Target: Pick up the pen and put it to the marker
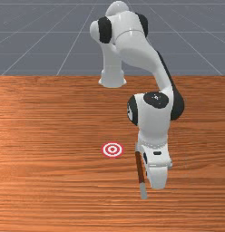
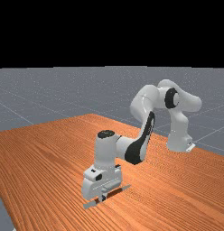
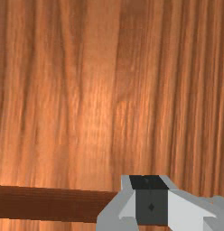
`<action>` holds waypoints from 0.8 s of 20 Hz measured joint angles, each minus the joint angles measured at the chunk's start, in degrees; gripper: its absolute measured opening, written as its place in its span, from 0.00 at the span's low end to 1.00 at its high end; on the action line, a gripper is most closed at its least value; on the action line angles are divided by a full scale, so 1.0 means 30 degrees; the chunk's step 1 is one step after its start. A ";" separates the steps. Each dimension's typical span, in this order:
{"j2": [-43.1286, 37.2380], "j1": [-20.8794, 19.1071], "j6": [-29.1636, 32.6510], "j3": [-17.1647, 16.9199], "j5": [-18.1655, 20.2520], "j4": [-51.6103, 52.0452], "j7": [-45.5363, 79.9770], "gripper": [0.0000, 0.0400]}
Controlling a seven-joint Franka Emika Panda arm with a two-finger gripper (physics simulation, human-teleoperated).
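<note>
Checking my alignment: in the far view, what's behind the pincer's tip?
The pen crosses there, a grey end showing on either side of the pincer; the stretch it covers can't be seen.

My arm is glossy white and smoothly rounded, with black bands at the joints, a speckled black oval cap, a dark strip along one link, a flaring white base, and a pale, round-cornered hand.
</note>
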 joint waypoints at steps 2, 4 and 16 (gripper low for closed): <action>-0.0321 -0.1109 0.0216 0.0355 -0.0078 -0.0616 -0.2178 0.00; -0.0522 -0.2143 0.0358 0.0424 -0.0019 -0.0982 -0.3406 0.00; -0.0293 0.0172 0.0271 -0.0599 0.0230 -0.0333 0.2030 0.00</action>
